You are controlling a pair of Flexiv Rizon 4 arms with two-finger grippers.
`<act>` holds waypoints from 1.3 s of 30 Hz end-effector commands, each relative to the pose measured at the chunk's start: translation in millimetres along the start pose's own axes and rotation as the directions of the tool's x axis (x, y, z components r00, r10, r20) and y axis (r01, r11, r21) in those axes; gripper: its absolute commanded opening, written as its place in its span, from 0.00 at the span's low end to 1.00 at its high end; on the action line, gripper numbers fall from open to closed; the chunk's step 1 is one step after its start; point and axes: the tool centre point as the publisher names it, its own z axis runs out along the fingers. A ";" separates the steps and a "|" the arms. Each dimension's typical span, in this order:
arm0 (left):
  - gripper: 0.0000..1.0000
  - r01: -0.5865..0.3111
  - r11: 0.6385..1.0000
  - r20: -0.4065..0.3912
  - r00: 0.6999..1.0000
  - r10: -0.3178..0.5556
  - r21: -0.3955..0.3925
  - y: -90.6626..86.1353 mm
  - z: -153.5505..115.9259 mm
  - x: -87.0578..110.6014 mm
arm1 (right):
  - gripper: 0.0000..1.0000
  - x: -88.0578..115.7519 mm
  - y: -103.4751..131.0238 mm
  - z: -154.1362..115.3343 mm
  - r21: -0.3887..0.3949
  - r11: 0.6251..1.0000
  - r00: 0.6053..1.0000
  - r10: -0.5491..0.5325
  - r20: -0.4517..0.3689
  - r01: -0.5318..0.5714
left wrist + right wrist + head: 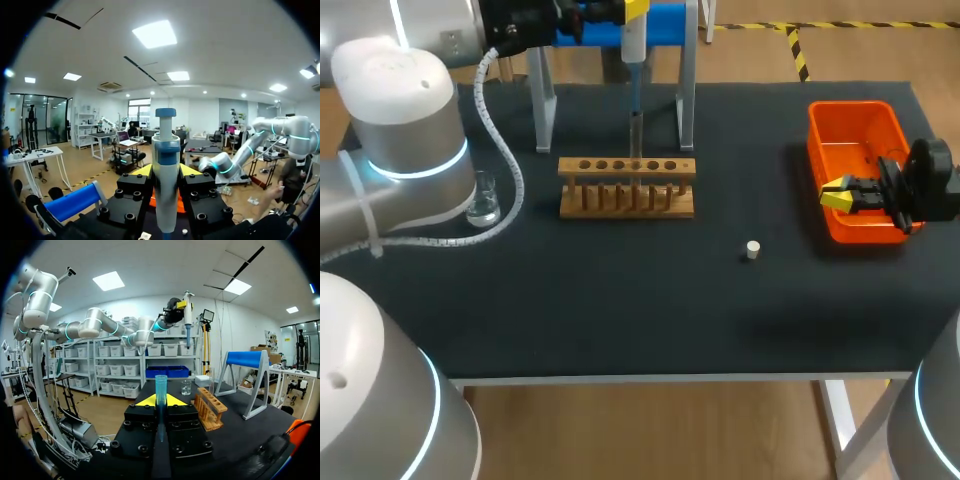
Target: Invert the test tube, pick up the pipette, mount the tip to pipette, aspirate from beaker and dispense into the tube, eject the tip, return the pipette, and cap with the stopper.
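Head view has the left claw [634, 12] at the far side of the counter [620, 310], closed on the pipette [633, 45], which hangs upright above the wooden rack [627, 190]. The pipette's thin blue lower end is well clear of the mouth of the test tube [635, 135], which stands upright in the rack. Just behind the pipette stands a frame with a blue roller [665, 22].

The beaker [483, 198] sits well to the left of the rack, close under the left arm. The white stopper [752, 250] lies alone on the counter, nearer the front edge, between the rack and the orange bin [850, 115]. The right claw [836, 194] hangs over the near end of that bin.

Left wrist view confirms the grip: both yellow fingers [141, 171] press the pipette's white body from either side, its blue plunger knob standing above them.

Right wrist view shows the right claw closed on a blue tip [160, 387], held upright between its yellow fingers.
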 end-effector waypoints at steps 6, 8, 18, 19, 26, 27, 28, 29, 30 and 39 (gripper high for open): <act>0.00 0.000 1.000 0.025 1.000 0.000 0.006 -0.7 25.0 -1.0 | 0.00 0.4 -0.2 -0.2 0.002 1.000 1.000 -0.001 0.000 0.001; 0.00 -0.002 1.000 0.028 1.000 0.001 0.004 -1.4 27.0 -0.3 | 0.00 0.4 -0.2 -0.2 0.002 1.000 1.000 -0.001 0.000 0.001; 0.00 -0.002 1.000 0.039 0.999 0.002 -0.005 -3.1 31.3 3.7 | 0.00 0.4 -0.2 -0.2 0.002 1.000 1.000 -0.001 0.000 0.001; 0.00 -0.002 1.000 0.039 0.999 0.002 -0.005 -3.1 31.3 3.7 | 0.00 0.4 -0.2 -0.2 0.002 1.000 1.000 -0.001 0.000 0.001; 0.00 -0.002 1.000 0.039 0.999 0.002 -0.005 -3.1 31.3 3.7 | 0.00 0.4 -0.2 -0.2 0.002 1.000 1.000 -0.001 0.000 0.001; 0.00 -0.002 1.000 0.039 0.999 0.002 -0.005 -3.1 31.3 3.7 | 0.00 0.4 -0.2 -0.2 0.002 1.000 1.000 -0.001 0.000 0.001; 0.00 -0.002 1.000 0.039 0.999 0.002 -0.005 -3.1 31.3 3.7 | 0.00 0.4 -0.2 -0.2 0.002 1.000 1.000 -0.001 0.000 0.001; 0.00 -0.002 1.000 0.039 0.999 0.002 -0.005 -3.1 31.3 3.7 | 0.00 0.4 -0.2 -0.2 0.002 1.000 1.000 -0.001 0.000 0.001; 0.00 -0.002 1.000 0.039 0.999 0.002 -0.005 -3.1 31.3 3.7 | 0.00 0.4 -0.2 -0.2 0.002 1.000 1.000 -0.001 0.000 0.001; 0.00 -0.002 1.000 0.039 0.999 0.002 -0.005 -3.1 31.3 3.7 | 0.00 0.4 -0.2 -0.2 0.002 1.000 1.000 -0.001 0.000 0.001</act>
